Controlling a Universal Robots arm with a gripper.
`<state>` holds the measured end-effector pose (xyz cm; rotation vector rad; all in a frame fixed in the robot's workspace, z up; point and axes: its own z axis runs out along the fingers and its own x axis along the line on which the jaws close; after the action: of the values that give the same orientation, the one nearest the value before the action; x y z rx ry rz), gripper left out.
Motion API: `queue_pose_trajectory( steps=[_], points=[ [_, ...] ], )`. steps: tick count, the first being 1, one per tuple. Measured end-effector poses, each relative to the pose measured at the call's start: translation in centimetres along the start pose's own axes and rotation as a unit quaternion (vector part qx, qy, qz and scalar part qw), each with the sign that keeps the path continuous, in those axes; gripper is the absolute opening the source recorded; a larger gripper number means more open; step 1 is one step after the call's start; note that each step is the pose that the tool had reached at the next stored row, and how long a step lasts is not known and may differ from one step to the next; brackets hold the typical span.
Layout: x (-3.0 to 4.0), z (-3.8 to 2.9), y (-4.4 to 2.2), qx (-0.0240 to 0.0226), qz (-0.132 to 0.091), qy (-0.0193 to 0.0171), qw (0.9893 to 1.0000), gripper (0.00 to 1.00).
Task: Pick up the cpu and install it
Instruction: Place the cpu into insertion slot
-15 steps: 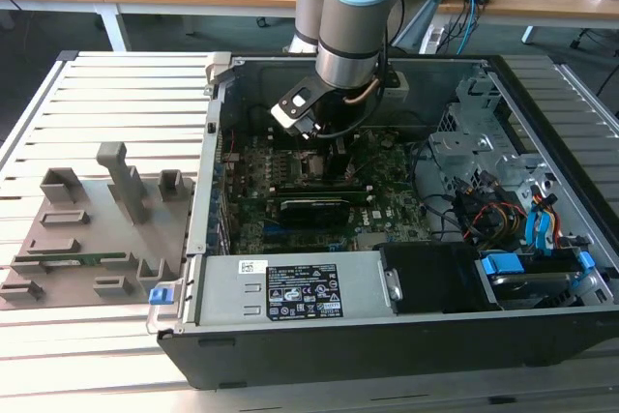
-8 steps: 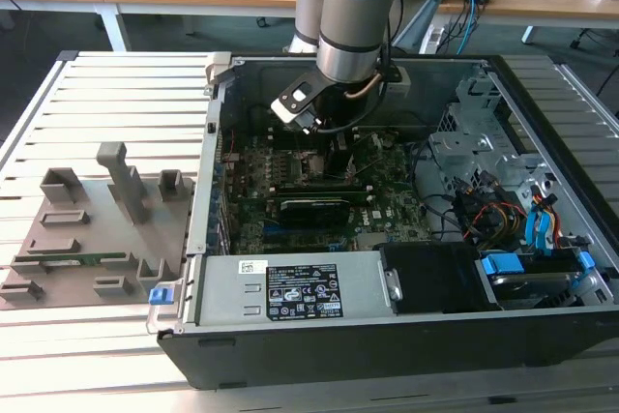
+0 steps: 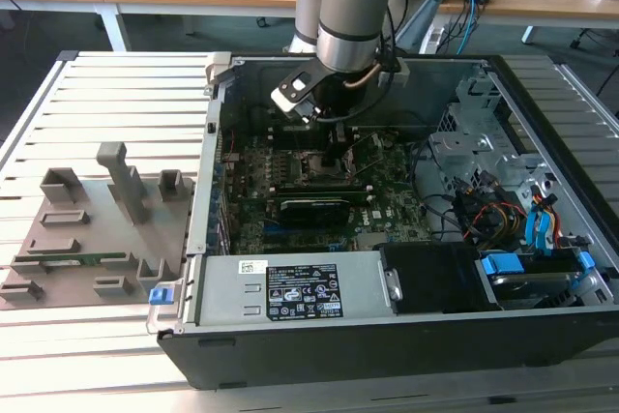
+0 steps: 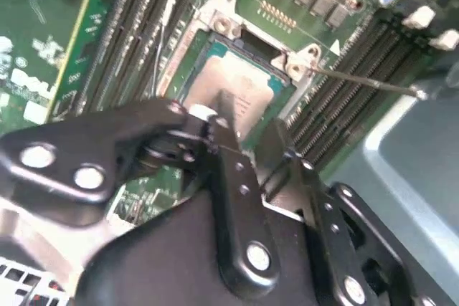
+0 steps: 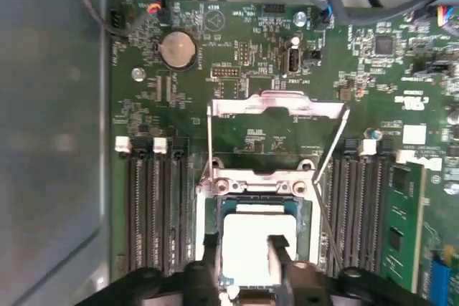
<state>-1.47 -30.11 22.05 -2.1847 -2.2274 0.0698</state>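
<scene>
In socket (image 5: pixel 251 177) lies cpu (image 5: pixel 251 249), 12 o'clock of black card (image 3: pixel 314 208) in exterior view. Above it, end effector (image 5: pixel 244 240) parted, closing. Likely light, stiff, fragile; hold edges only.

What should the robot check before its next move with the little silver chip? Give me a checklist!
1. The claw is right over the cpu: ok.
2. The cpu lies inside the socket frame: ok.
3. The cpu sits fully flat in there: cannot tell.
4. The metal bracket is flipped open, off the socket: ok.
5. The thin lever rod is off the cpu: ok.
</scene>
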Motion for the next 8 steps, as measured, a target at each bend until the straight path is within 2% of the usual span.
queue_pose_trajectory(
  steps=[1,2,3,6,8],
  points=[
    [-0.01,-0.90,-0.05,0.0000,0.000,0.0000,1.0000,0.30],
    [-0.02,-1.57,-0.08,0.0000,0.000,0.0000,1.0000,0.18],
    [-0.03,-2.05,-0.11,0.0000,0.000,0.0000,1.0000,0.12],
    [-0.06,-3.68,-0.18,0.0000,0.000,-0.0001,1.0000,0.11],
    [-0.08,-5.07,-0.26,-0.0002,0.000,-0.0003,1.0000,0.11]
  ],
)
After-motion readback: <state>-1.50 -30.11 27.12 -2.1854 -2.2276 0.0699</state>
